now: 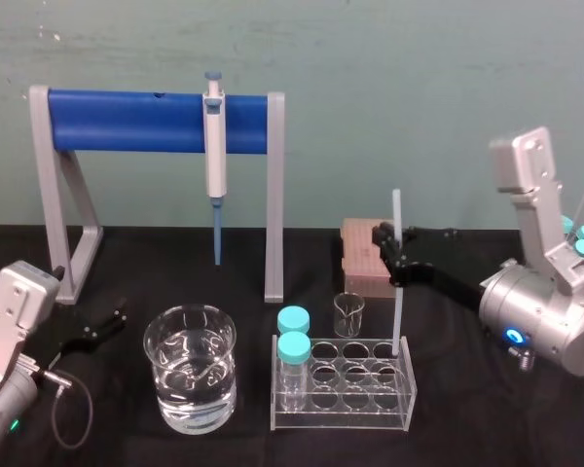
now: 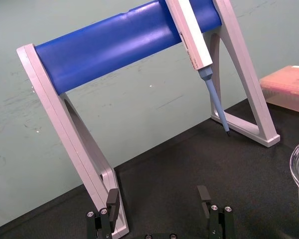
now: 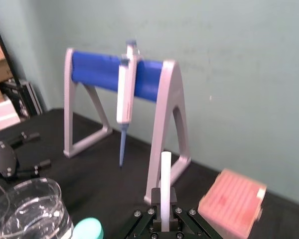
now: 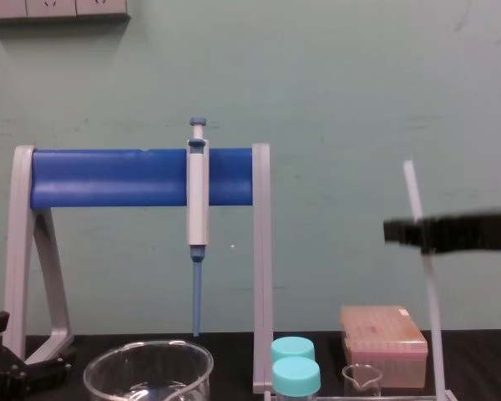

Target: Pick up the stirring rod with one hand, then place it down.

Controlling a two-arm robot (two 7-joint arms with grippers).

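The stirring rod is a thin translucent white stick standing almost upright at the right of the table. My right gripper is shut on its middle, coming in from the right. The rod's lower end reaches down into the back right hole of the clear tube rack. In the right wrist view the rod rises straight out of the closed right gripper. The chest view shows the rod crossed by the black right gripper. My left gripper rests open on the table at the left, near the stand's foot.
A grey-and-blue pipette hangs on the blue-barred stand at the back. A water-filled glass beaker sits front centre. Two teal-capped tubes stand in the rack's left end. A small beaker and pink tip box lie behind it.
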